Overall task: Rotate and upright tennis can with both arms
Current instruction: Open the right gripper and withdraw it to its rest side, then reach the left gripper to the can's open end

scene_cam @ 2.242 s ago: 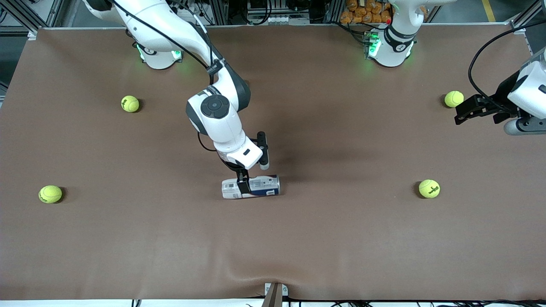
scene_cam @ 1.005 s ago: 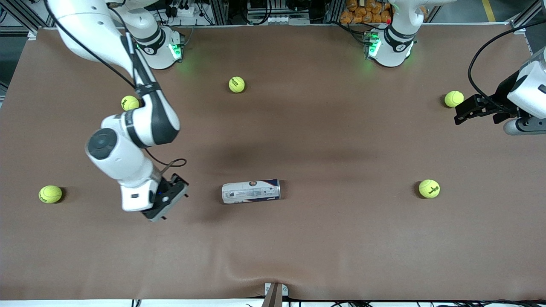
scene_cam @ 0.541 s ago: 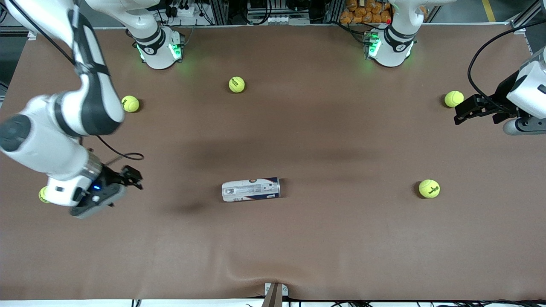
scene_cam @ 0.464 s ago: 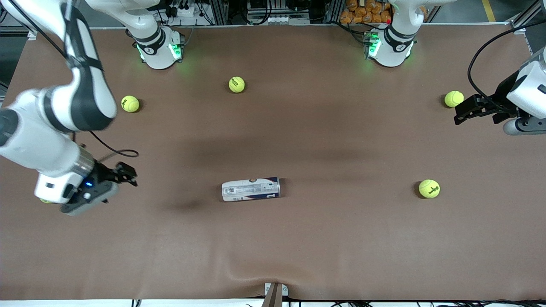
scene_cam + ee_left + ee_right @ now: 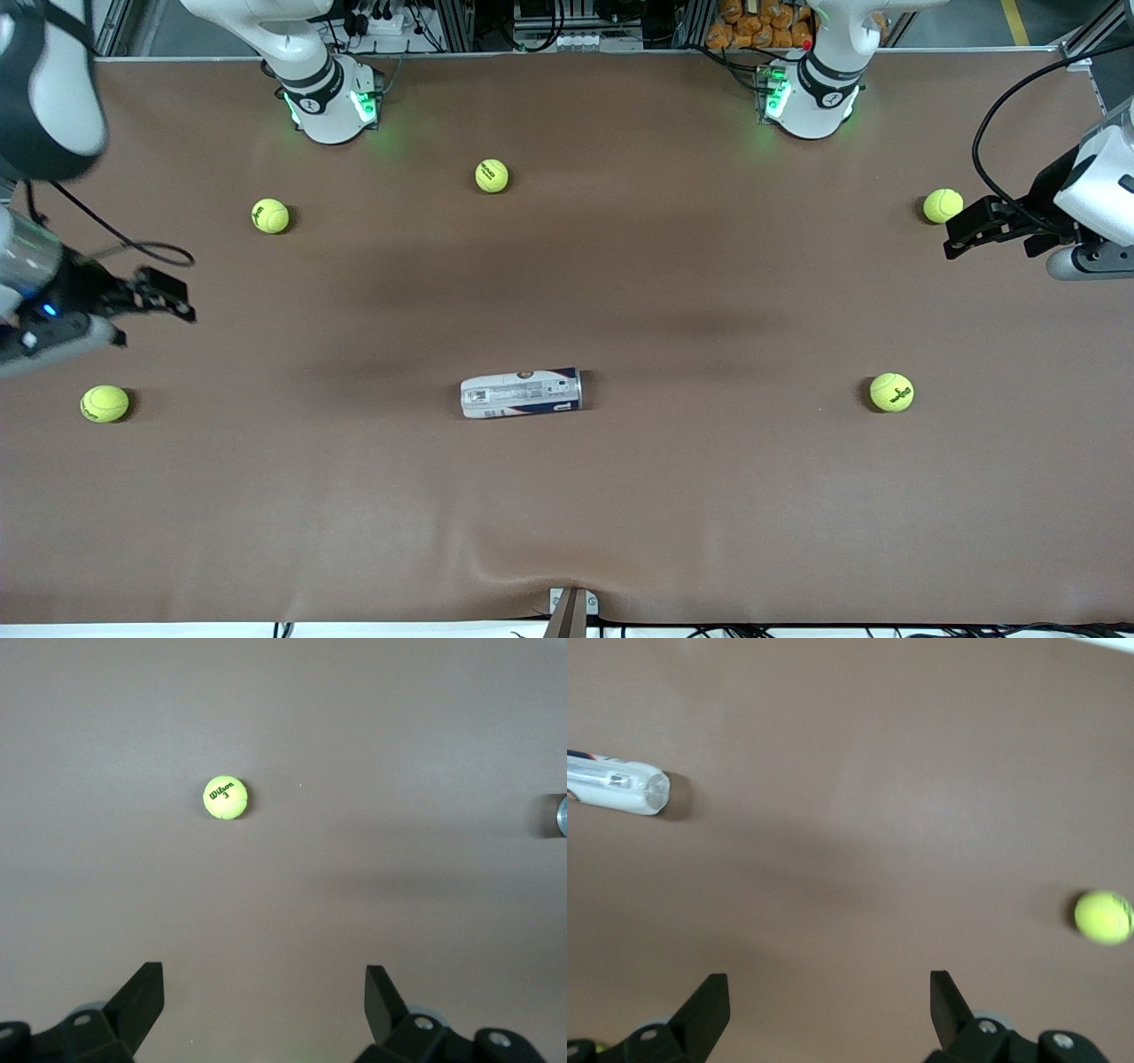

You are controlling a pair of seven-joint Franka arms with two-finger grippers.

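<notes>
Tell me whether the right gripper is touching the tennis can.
Apart. The front view shows the right gripper up over bare table toward the right arm's end, with a wide stretch of table between it and the tennis can, which lies on its side.

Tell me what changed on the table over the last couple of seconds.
The right gripper rose from the can and swung away to the right arm's end of the table, fingers open, uncovering a ball near the bases. The can rolled slightly in place and lies on its side. The left gripper waits unmoved, open; the other balls stayed put.
</notes>
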